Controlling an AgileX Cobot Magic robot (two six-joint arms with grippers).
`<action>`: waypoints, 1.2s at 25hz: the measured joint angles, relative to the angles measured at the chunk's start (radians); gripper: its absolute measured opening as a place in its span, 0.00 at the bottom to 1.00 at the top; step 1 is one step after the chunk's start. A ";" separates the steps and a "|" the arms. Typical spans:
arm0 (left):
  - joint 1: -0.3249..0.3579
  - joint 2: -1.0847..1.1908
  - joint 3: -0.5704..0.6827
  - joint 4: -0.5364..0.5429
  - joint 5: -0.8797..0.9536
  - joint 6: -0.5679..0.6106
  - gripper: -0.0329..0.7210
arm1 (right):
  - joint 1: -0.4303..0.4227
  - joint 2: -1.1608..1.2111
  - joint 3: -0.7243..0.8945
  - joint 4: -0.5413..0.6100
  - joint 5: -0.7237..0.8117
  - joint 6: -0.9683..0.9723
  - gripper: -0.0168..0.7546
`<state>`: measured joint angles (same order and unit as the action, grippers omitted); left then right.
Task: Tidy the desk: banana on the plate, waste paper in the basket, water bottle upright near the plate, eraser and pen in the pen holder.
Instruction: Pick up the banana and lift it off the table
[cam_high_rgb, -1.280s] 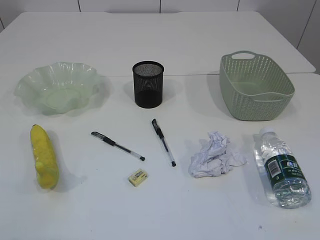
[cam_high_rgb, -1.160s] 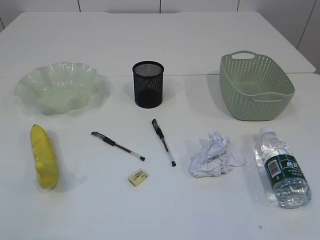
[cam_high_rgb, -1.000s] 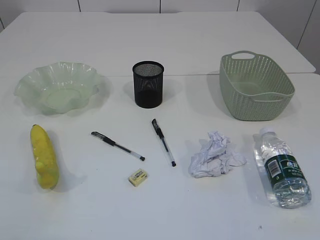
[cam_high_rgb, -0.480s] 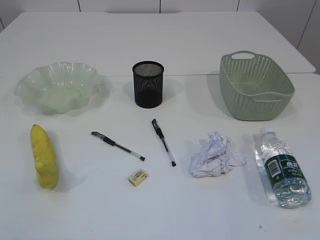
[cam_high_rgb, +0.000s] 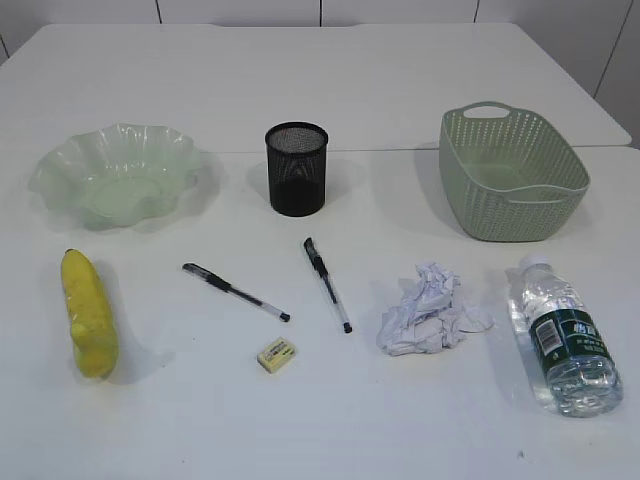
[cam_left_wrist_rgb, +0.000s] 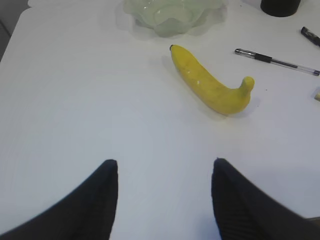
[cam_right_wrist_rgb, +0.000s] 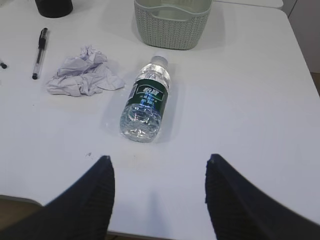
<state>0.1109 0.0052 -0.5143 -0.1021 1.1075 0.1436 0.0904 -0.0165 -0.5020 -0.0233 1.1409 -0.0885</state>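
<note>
On the white tabletop (cam_high_rgb: 420, 90) a pale green plate (cam_high_rgb: 115, 175) is seen at far left, with the banana (cam_high_rgb: 88, 312) laid in front of it, apart from the rim. The left hand (cam_left_wrist_rgb: 164, 172) is held above bare tabletop short of the banana, its jaws spread with nothing between them. A black pen holder (cam_high_rgb: 297, 168) is stood upright in the middle; two pens (cam_high_rgb: 235, 291) (cam_high_rgb: 327, 284) and a small eraser (cam_high_rgb: 276, 354) are laid before it. Crumpled paper (cam_high_rgb: 430, 312) is found further right, in front of the green basket (cam_high_rgb: 510, 172). The water bottle (cam_high_rgb: 560, 335) is laid on its side, cap toward the basket. The right hand (cam_right_wrist_rgb: 159, 172) is held short of the bottle, jaws apart and empty.
</note>
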 joint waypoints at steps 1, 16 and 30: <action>0.000 0.000 0.000 0.000 0.000 0.000 0.59 | 0.000 0.000 0.000 0.000 0.000 0.000 0.58; 0.000 0.002 0.000 -0.049 0.000 0.002 0.59 | 0.000 0.000 0.000 -0.001 0.000 0.000 0.58; 0.000 0.309 -0.074 -0.073 -0.175 0.002 0.59 | 0.000 0.198 -0.062 0.004 -0.175 0.039 0.58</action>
<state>0.1109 0.3142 -0.5879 -0.1752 0.9320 0.1453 0.0904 0.1816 -0.5644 -0.0197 0.9658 -0.0498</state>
